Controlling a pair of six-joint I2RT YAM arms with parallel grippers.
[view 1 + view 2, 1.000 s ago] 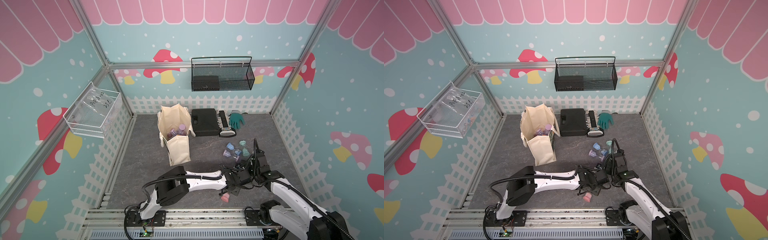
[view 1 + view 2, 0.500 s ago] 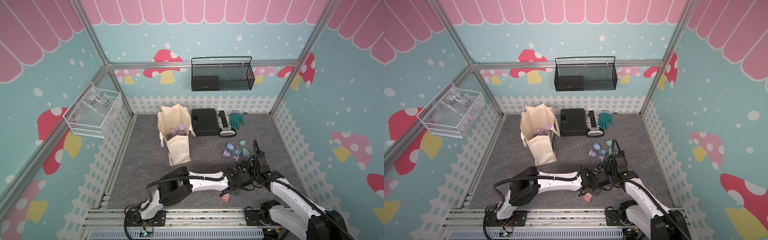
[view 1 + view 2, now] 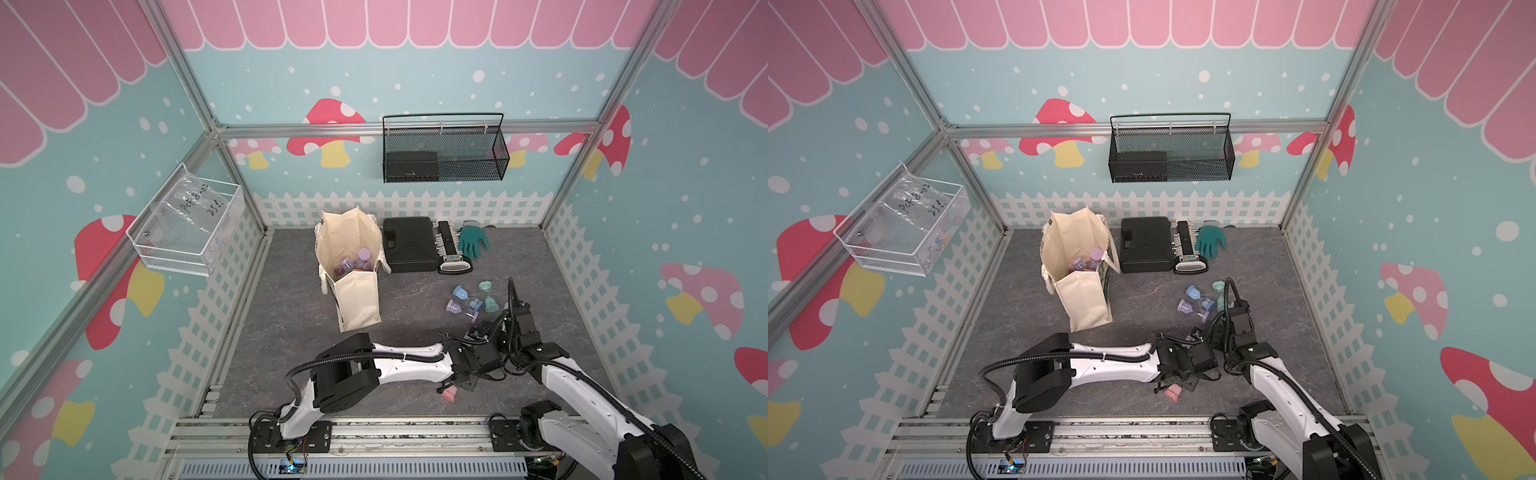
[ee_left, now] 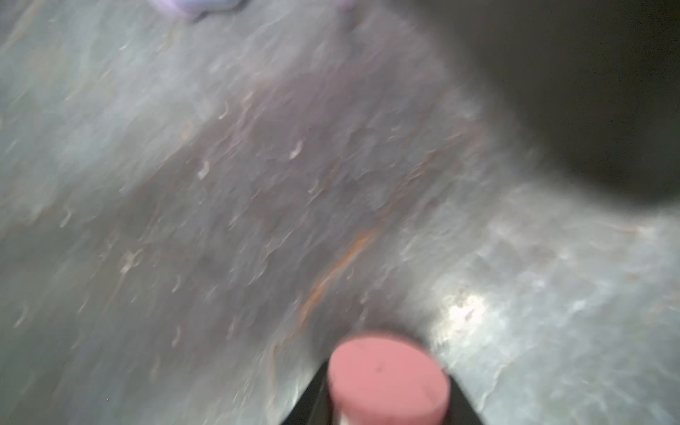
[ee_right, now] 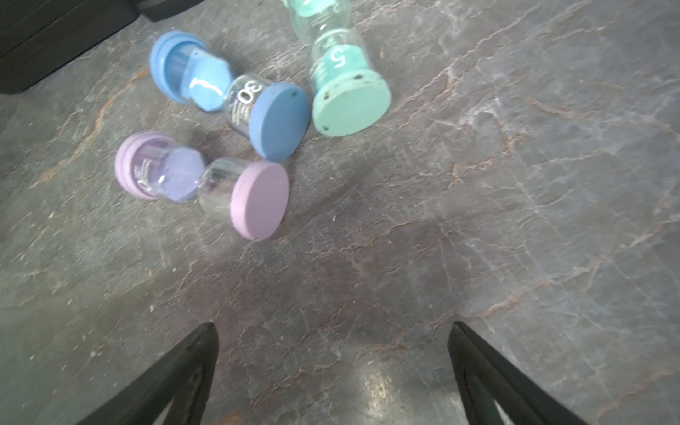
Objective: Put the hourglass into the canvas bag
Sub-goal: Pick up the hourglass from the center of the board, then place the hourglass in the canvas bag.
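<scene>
The left gripper [image 3: 455,386] has closed tight on a little pink hourglass [image 3: 449,395]. It is down near the front edge of the gray tabletop [image 3: 291,332], well apart from the canvas bag [image 3: 357,291]. I cannot tell if the hourglass rests on the tabletop or hangs just above it.

In the left wrist view, the hourglass [image 4: 388,379] shows only its round, flat pink end, like a fat eraser. A dark finger [image 4: 312,401] sits on each side of it. The rest of it is hidden, and that view is blurry.

The canvas bag stands up tall and open toward the back, on the left side of the tabletop. It is cream cloth with short handles. In a top view its side has a dark printed strip [image 3: 1105,278]. Some purple hourglasses [image 3: 355,264] already lie inside it.

The right gripper [image 5: 331,368] is wide open and holds nothing. Its two black fingers [image 5: 176,379] are far apart over bare tabletop. In front of it, three more hourglasses lie on their sides, close together: a blue one [image 5: 228,99] marked 30, a teal one [image 5: 338,73] marked 5, and a purple one [image 5: 198,180]. The blue one and the teal one look like they touch at their ends.

Just beside the bag is a flat black case [image 3: 409,245], and a green glove [image 3: 473,241] lies near it by the back fence.
</scene>
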